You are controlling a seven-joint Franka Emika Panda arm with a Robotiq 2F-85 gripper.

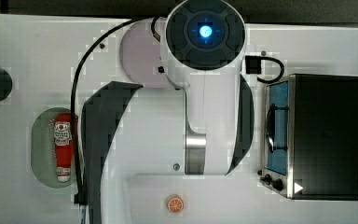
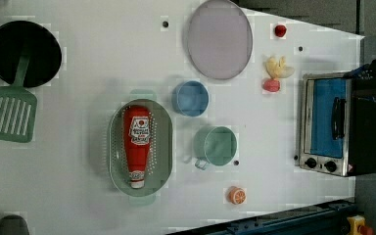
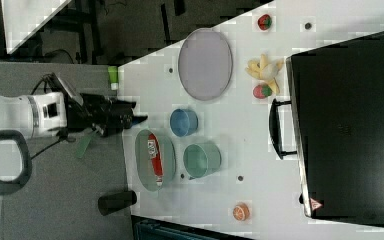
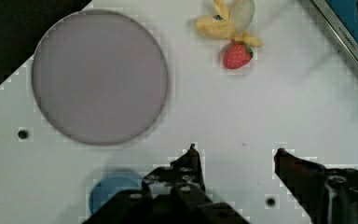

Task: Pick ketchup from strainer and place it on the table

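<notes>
The worktop (image 2: 78, 58) carried the strainer (image 2: 164, 147) at lower centre-left of the left view. The ketchup (image 2: 137, 142) lay flat inside it, long axis vertical in frame, cap lowermost. The tool (image 4: 235, 156), fingers spread and empty, hung over bare worktop near the plate (image 4: 98, 77), well apart from the ketchup.

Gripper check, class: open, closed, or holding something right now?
Gripper: open, holding nothing; the ketchup lies in the strainer.
</notes>
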